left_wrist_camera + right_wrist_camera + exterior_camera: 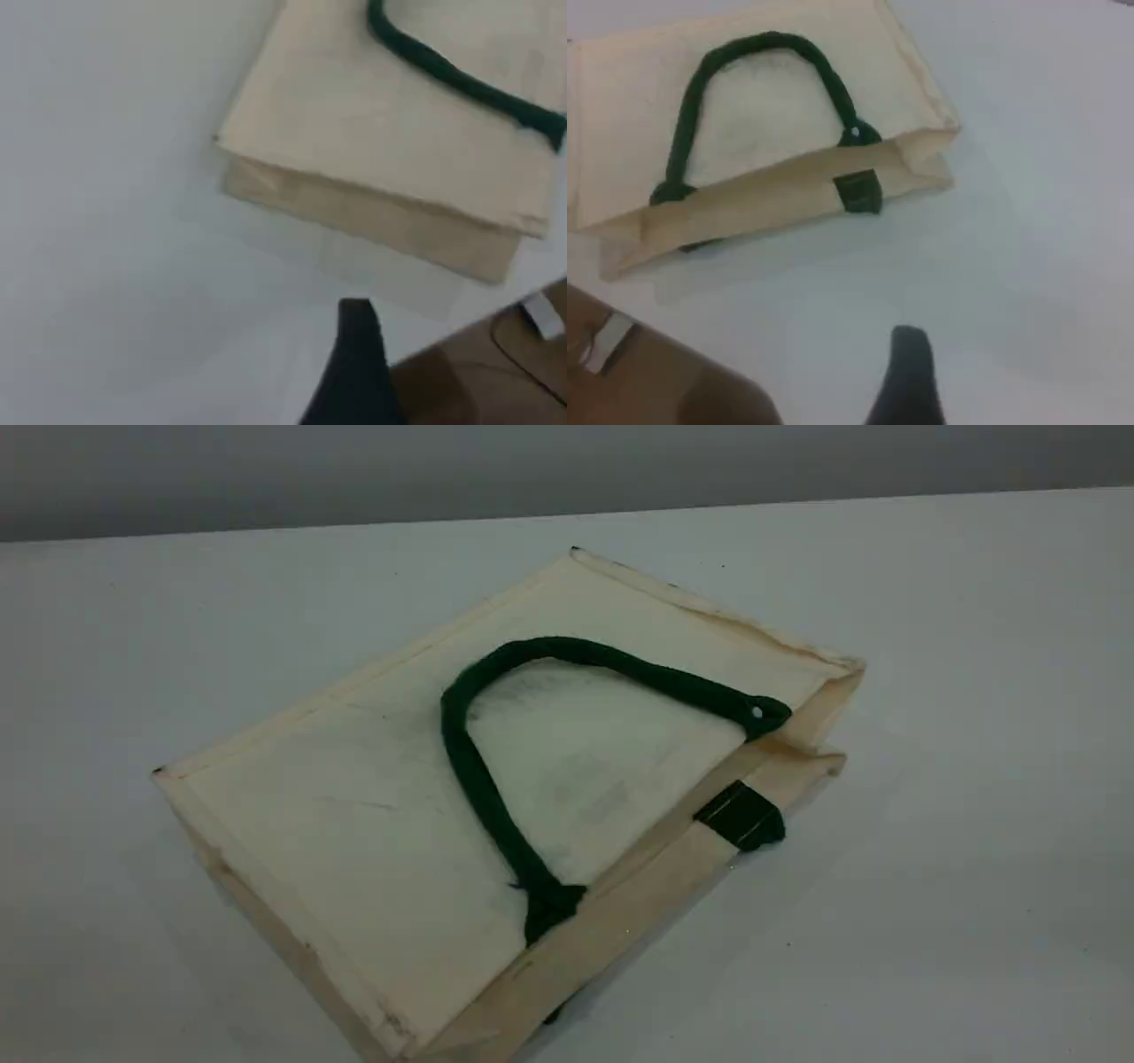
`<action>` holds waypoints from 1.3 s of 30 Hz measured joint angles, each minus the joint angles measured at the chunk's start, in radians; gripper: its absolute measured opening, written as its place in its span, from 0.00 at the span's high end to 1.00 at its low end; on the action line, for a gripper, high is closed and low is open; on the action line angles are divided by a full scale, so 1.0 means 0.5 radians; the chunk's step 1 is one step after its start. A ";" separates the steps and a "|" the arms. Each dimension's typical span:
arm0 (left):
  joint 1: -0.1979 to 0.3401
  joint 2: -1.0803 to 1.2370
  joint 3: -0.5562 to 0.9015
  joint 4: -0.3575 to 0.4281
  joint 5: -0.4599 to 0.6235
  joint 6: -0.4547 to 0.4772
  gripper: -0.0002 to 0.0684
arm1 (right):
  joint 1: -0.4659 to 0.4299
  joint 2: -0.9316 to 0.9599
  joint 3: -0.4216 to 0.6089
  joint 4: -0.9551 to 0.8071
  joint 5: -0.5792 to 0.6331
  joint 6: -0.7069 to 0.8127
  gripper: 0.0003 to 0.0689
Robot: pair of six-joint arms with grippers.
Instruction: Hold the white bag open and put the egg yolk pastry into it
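Lying flat on the pale table (974, 691), the white bag (354, 806) is cream fabric, collapsed, its mouth edge turned toward the lower right of the scene view, one dark green handle (469, 771) looped across its upper face and a green tab (741, 815) showing at the mouth. Left gripper (354, 354) and right gripper (908, 372) each show a single dark fingertip above bare table, near the bag but clear of it, jaws closed and grasping nothing. The egg yolk pastry appears in none of the three views.
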 joint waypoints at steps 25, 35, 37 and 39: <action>0.097 0.000 0.059 0.042 -0.142 -0.136 0.25 | -0.126 -0.005 -0.002 -0.002 0.003 0.000 0.23; 0.526 -0.011 0.059 0.044 -0.142 -0.132 0.25 | -0.766 -0.302 -0.002 -0.002 0.008 0.000 0.23; 0.526 -0.047 0.059 0.044 -0.142 -0.132 0.25 | -0.789 -0.340 -0.004 -0.002 0.008 0.000 0.23; 0.526 -0.092 0.059 0.045 -0.142 -0.134 0.25 | -0.797 -0.340 -0.004 0.002 0.008 0.000 0.23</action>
